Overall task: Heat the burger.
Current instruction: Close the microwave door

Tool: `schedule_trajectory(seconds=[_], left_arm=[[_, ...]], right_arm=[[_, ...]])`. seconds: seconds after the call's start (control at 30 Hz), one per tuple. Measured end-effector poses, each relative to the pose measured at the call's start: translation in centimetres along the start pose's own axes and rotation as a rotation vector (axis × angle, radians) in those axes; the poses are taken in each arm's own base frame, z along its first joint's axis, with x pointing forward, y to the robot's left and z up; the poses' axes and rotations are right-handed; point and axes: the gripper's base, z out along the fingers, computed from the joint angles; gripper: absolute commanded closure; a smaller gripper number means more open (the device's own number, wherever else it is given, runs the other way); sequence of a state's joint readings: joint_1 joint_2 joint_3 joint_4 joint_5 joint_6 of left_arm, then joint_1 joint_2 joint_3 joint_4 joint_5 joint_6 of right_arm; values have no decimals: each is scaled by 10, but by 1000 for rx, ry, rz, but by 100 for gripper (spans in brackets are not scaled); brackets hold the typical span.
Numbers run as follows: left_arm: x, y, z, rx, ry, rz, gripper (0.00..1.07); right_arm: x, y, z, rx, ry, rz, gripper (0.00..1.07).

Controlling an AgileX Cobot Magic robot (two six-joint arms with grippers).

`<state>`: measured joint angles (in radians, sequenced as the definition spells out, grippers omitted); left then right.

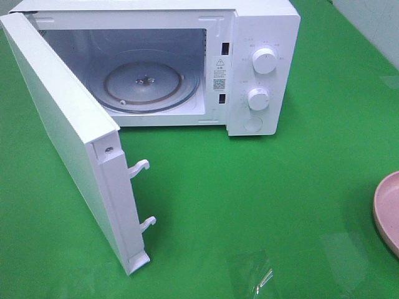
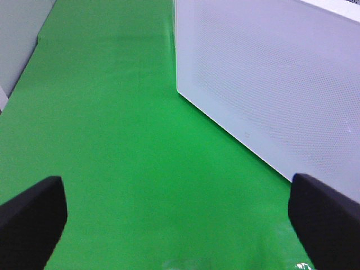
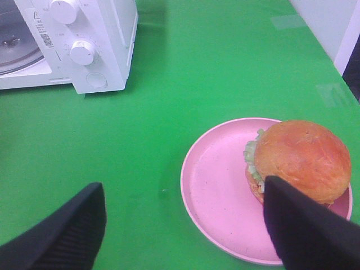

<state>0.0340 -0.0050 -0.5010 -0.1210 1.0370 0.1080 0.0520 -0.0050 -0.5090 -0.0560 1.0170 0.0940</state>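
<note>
The burger [image 3: 301, 157], with a glossy brown bun and green lettuce, sits on the far side of a pink plate [image 3: 216, 191] in the right wrist view. My right gripper [image 3: 183, 191] hovers open above the plate's near part; one fingertip [image 3: 304, 225] overlaps the burger's near edge, the other is far off over the green cloth. In the exterior high view only the plate's rim [image 1: 388, 212] shows at the right edge, and the burger and both grippers are out of frame. My left gripper [image 2: 175, 185] is open and empty beside the microwave door [image 2: 270, 84].
The white microwave [image 1: 262, 62] stands at the back with its door [image 1: 62, 124] swung wide open to the left. Its glass turntable [image 1: 146, 84] is bare. Two latch hooks [image 1: 142, 167] stick out of the door's edge. Green cloth covers the table.
</note>
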Motion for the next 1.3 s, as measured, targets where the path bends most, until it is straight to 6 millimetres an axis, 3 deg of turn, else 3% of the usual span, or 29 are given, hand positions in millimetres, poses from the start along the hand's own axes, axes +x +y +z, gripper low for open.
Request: schedule_trajectory(seconds=[0.83, 1.13, 1.17, 1.2, 1.27, 1.3], left_arm=[[-2, 1, -2, -14, -9, 9, 10], [-26, 5, 14, -33, -57, 5, 32], [-32, 7, 20, -36, -54, 3, 42], [-32, 7, 20, -36, -54, 3, 42], [-44, 9, 33, -44, -80, -2, 67], [-44, 9, 33, -44, -80, -2, 67]], right_arm=[[0, 0, 0, 0, 0, -1, 31], [0, 0, 0, -1, 0, 0, 31], [0, 0, 0, -1, 0, 0, 31], [0, 0, 0, -1, 0, 0, 31], [0, 0, 0, -1, 0, 0, 31], [0, 0, 0, -1, 0, 0, 31]])
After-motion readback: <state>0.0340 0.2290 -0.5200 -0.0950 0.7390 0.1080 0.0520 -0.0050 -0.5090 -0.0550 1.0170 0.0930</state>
